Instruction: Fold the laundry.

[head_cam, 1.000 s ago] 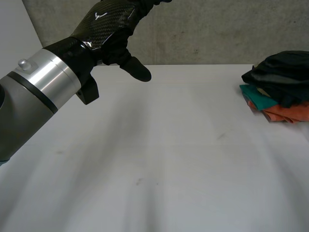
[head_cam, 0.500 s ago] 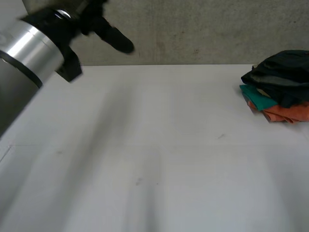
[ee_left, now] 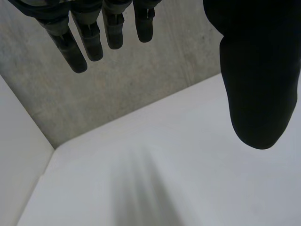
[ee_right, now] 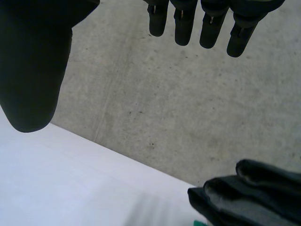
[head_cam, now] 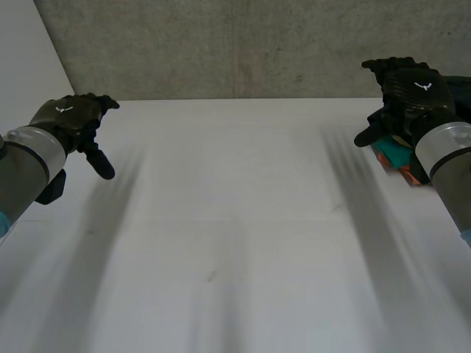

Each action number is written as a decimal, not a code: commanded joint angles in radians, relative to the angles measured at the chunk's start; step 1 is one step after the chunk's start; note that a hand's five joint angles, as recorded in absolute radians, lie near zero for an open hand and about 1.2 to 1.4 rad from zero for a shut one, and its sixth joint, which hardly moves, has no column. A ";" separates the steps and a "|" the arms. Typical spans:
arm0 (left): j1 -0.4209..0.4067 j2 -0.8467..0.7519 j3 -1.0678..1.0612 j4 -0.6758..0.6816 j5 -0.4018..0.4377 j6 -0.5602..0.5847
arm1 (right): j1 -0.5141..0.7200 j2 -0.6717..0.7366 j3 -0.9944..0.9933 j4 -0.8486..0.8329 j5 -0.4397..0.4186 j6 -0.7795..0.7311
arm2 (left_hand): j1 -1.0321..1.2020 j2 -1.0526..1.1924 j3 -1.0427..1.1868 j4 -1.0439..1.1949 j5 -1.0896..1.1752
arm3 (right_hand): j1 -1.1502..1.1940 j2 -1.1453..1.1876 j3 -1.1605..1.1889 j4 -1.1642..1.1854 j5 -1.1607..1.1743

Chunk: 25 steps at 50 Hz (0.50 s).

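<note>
Two open, empty: left hand (head_cam: pixel 70 118), right hand (head_cam: pixel 408 92); laundry pile (head_cam: pixel 394 154) just beyond right hand.

We take this for a robot lab or test cell rather than a home. A bare white table (head_cam: pixel 235 243) stands against a raw grey concrete wall (head_cam: pixel 243 44), with a plain white panel (head_cam: pixel 29 51) along one side. We see a machine's left arm (head_cam: pixel 26 173) and right arm (head_cam: pixel 449 158) reaching over it, beside a small stack of clothes (head_cam: pixel 390 154)
</note>
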<state>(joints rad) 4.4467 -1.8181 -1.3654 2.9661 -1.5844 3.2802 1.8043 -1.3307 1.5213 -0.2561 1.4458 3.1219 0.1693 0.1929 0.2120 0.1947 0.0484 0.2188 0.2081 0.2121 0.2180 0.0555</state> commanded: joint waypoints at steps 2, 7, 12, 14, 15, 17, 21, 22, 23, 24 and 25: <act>-0.007 0.045 -0.023 0.045 0.021 -0.016 | -0.003 0.007 -0.021 -0.035 -0.007 -0.082 | 0.005 -0.018 -0.038 -0.020 -0.048 | -0.044 -0.034 -0.038 -0.043 -0.056; -0.010 0.063 -0.040 0.051 0.047 -0.024 | -0.003 0.008 -0.024 -0.031 -0.013 -0.078 | 0.005 -0.018 -0.038 -0.020 -0.048 | -0.044 -0.034 -0.038 -0.043 -0.056; -0.012 0.091 -0.044 0.053 0.072 -0.042 | 0.007 0.019 -0.023 -0.026 -0.015 -0.085 | 0.005 -0.018 -0.038 -0.020 -0.048 | -0.044 -0.034 -0.038 -0.043 -0.056; -0.014 0.105 -0.043 0.050 0.080 -0.056 | 0.010 0.025 -0.024 -0.023 -0.015 -0.086 | 0.005 -0.018 -0.038 -0.020 -0.048 | -0.044 -0.034 -0.038 -0.043 -0.056; -0.015 0.111 -0.043 0.047 0.081 -0.059 | 0.010 0.025 -0.023 -0.023 -0.015 -0.088 | 0.005 -0.018 -0.038 -0.020 -0.048 | -0.044 -0.034 -0.038 -0.043 -0.056; -0.020 0.121 -0.044 0.045 0.078 -0.070 | 0.017 0.028 -0.023 -0.022 -0.013 -0.089 | 0.005 -0.018 -0.038 -0.020 -0.048 | -0.044 -0.034 -0.038 -0.043 -0.056; -0.024 0.138 -0.055 0.053 0.081 -0.080 | 0.021 0.031 -0.023 -0.022 -0.008 -0.097 | 0.005 -0.018 -0.038 -0.020 -0.048 | -0.044 -0.034 -0.038 -0.043 -0.056; -0.024 0.141 -0.057 0.053 0.081 -0.080 | 0.020 0.031 -0.023 -0.022 -0.007 -0.098 | 0.005 -0.018 -0.038 -0.020 -0.048 | -0.044 -0.034 -0.038 -0.043 -0.056; -0.023 0.143 -0.060 0.053 0.083 -0.080 | 0.020 0.031 -0.024 -0.022 -0.007 -0.100 | 0.005 -0.018 -0.038 -0.020 -0.048 | -0.044 -0.034 -0.038 -0.043 -0.056; -0.024 0.144 -0.061 0.053 0.084 -0.080 | 0.020 0.031 -0.024 -0.022 -0.007 -0.100 | 0.005 -0.018 -0.038 -0.020 -0.048 | -0.044 -0.034 -0.038 -0.043 -0.056; -0.023 0.146 -0.061 0.054 0.090 -0.080 | 0.021 0.031 -0.023 -0.022 -0.007 -0.103 | 0.005 -0.018 -0.038 -0.020 -0.048 | -0.044 -0.034 -0.038 -0.043 -0.056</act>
<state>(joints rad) 4.4251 -1.6860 -1.4168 3.0151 -1.5021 3.2051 1.8227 -1.3004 1.4975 -0.2774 1.4361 3.0282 0.1693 0.1929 0.2120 0.1947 0.0484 0.2188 0.2081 0.2121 0.2180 0.0555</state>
